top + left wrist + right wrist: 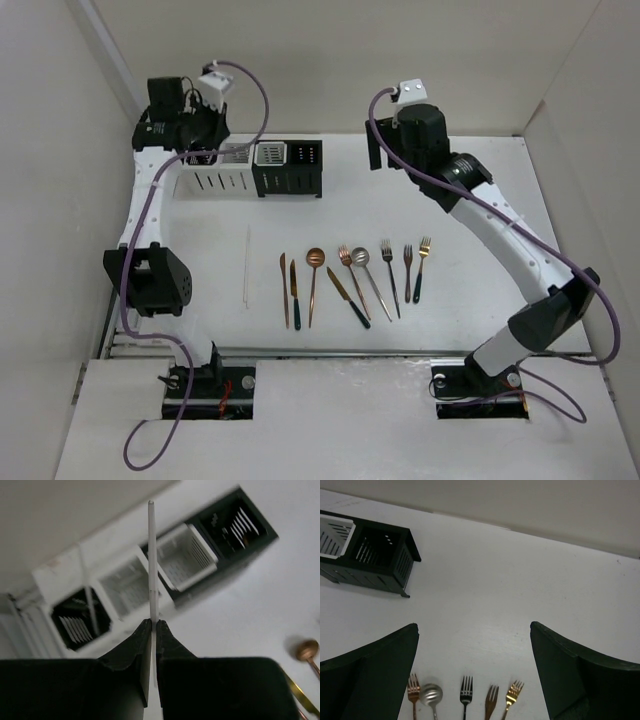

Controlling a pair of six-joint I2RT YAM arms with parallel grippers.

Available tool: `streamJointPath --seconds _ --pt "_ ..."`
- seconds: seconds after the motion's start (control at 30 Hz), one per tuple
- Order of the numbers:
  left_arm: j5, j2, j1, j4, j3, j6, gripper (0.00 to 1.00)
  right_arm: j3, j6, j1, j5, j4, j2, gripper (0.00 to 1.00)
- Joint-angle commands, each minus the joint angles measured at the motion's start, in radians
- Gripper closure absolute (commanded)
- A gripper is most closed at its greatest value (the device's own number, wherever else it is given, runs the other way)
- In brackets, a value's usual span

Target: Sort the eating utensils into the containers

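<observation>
My left gripper (pixel 154 622) is shut on a thin pale chopstick (pixel 152 555) and hangs above the left part of the caddy row (pixel 205 150). In the left wrist view the row runs black caddy (pixel 75 625), white (pixel 125 585), white (pixel 185 555), black (pixel 235 525). A second chopstick (pixel 247 265) lies on the table. Several knives, spoons and forks lie side by side, from a copper knife (pixel 284 290) to a gold fork (pixel 421 268). My right gripper (pixel 474 627) is open and empty, held high behind the forks (pixel 466 692).
The caddy row (pixel 290 170) stands at the back of the white table near the back wall. Side walls close in on the left and right. A copper spoon (pixel 306 650) shows at the right edge of the left wrist view.
</observation>
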Motion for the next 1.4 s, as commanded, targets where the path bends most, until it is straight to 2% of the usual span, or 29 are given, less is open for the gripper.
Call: streamJointPath --seconds 0.0,0.07,0.2,0.33,0.43,0.57,0.73,0.8,0.83,0.87,0.97,1.0,1.1,1.23,1.37 --pt "0.027 0.056 0.018 0.170 0.154 -0.026 1.00 0.084 -0.036 -0.022 -0.083 0.120 0.067 0.03" --pt "0.000 0.086 0.018 0.324 0.163 -0.046 1.00 0.158 -0.036 -0.035 -0.115 0.129 0.145 0.03" --pt "-0.077 0.164 0.050 0.527 0.188 -0.113 1.00 0.343 -0.057 -0.055 -0.152 0.080 0.292 0.03" --pt "-0.077 0.245 0.070 0.604 0.208 -0.133 1.00 0.469 -0.066 -0.064 -0.176 0.046 0.383 0.03" --pt "-0.068 0.282 0.081 0.714 0.140 -0.133 1.00 0.491 -0.066 -0.085 -0.204 0.046 0.407 0.03" --pt "-0.068 0.326 0.099 0.727 0.140 -0.119 1.00 0.502 -0.066 -0.085 -0.204 0.037 0.408 0.03" --pt "-0.068 0.302 0.119 0.761 -0.016 -0.064 1.00 0.477 -0.066 -0.095 -0.183 0.026 0.386 0.03" --pt "-0.068 0.279 0.119 0.724 -0.056 -0.052 1.00 0.465 -0.066 -0.095 -0.183 0.017 0.377 0.03" --pt "-0.079 0.270 0.119 0.712 -0.065 -0.052 0.88 0.456 -0.066 -0.095 -0.183 0.017 0.377 0.03" --pt "-0.079 0.270 0.119 0.700 -0.065 -0.052 0.82 0.447 -0.066 -0.095 -0.183 0.017 0.366 0.03" --pt "-0.079 0.206 0.150 0.641 -0.074 -0.073 0.56 0.434 -0.066 -0.095 -0.183 0.017 0.346 0.03" --pt "-0.079 0.192 0.150 0.628 -0.074 -0.073 0.51 0.419 -0.066 -0.095 -0.196 0.017 0.346 0.03" --pt "-0.091 0.150 0.162 0.582 -0.065 -0.073 0.43 0.362 -0.066 -0.082 -0.222 0.043 0.323 0.03" --pt "-0.103 0.040 0.173 0.409 -0.096 -0.073 0.42 0.273 -0.066 -0.035 -0.200 0.055 0.254 0.02" --pt "-0.116 -0.092 0.109 0.246 -0.286 -0.061 0.42 0.157 -0.031 0.022 -0.140 0.055 0.175 0.00"
